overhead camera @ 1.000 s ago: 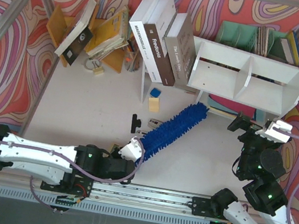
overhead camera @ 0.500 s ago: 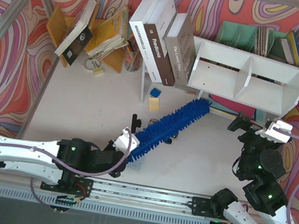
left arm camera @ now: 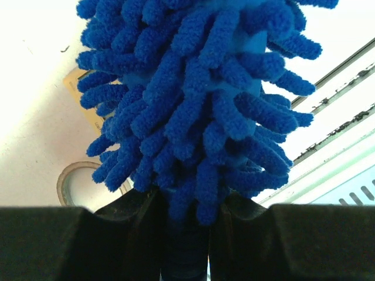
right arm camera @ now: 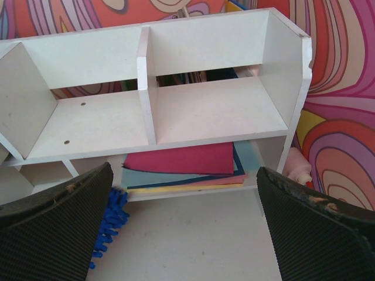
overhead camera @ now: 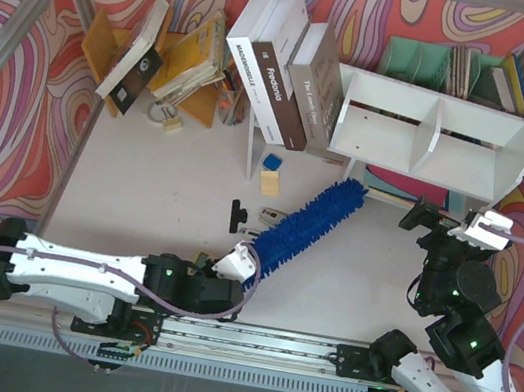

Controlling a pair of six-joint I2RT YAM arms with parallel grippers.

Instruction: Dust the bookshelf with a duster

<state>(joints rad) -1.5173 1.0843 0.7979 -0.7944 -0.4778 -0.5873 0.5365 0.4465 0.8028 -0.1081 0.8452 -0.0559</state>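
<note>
The white bookshelf (overhead camera: 394, 138) stands at the back right, its two upper compartments bare. The blue fluffy duster (overhead camera: 305, 226) lies diagonally, its tip near the shelf's lower left corner. My left gripper (overhead camera: 238, 265) is shut on the duster's handle end; in the left wrist view the duster's head (left arm camera: 193, 105) fills the frame above the closed gripper (left arm camera: 184, 246). My right gripper (overhead camera: 444, 226) hovers in front of the shelf, open and empty. The right wrist view shows the bookshelf (right arm camera: 146, 117), the open gripper (right arm camera: 184, 228) and the duster's tip (right arm camera: 108, 225) at the lower left.
Coloured paper sheets (right arm camera: 181, 161) lie on the shelf's lower level. Large books (overhead camera: 280, 67) lean at the back centre, an orange rack (overhead camera: 114, 53) stands back left, and a teal organizer (overhead camera: 437, 65) stands behind the shelf. A black clip (overhead camera: 236, 215) and sticky notes (overhead camera: 269, 172) lie mid-table. A tape roll (left arm camera: 73, 181) lies by the duster.
My left arm swung left with the duster half a second ago and has come back right. The duster's tip stays near the shelf's lower left corner. The right arm has not moved.
</note>
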